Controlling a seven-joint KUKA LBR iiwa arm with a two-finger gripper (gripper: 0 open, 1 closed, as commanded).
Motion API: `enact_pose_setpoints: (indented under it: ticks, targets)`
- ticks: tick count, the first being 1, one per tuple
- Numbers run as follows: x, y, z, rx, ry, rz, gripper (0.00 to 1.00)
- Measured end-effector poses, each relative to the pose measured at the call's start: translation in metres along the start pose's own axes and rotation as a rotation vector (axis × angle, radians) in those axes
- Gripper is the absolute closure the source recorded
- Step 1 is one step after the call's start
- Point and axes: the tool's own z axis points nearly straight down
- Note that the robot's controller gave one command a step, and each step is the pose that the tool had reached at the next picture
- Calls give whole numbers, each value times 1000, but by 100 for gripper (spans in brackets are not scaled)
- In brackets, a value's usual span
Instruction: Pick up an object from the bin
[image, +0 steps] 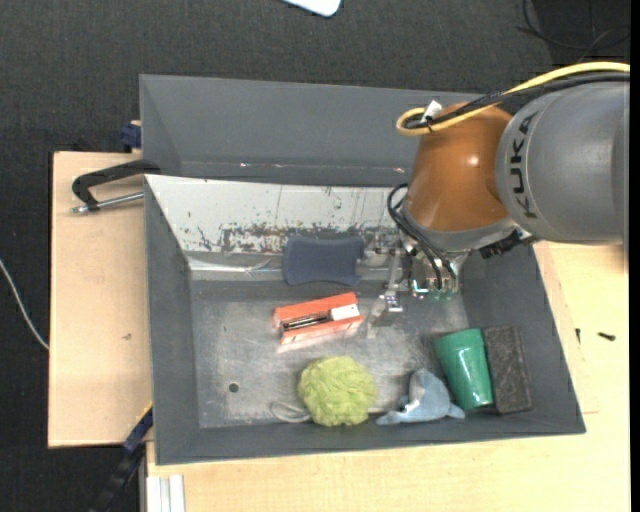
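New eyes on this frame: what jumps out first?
The arm's orange wrist cover stands out at the right, with the gripper low over the middle of the bin, just right of an orange-and-white box. Next come the yellow-green fuzzy ball at the front and the green cup lying beside a black block in the front right corner.

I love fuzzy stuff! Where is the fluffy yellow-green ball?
In the camera view, the fluffy yellow-green ball lies by the grey metal bin's front wall, below the orange-and-white box and left of a small blue-grey figure.
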Motion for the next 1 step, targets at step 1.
enact_pose_setpoints:
  ticks: [1]
  targets:
    - [-1,0,-4,0,-7,0,0]
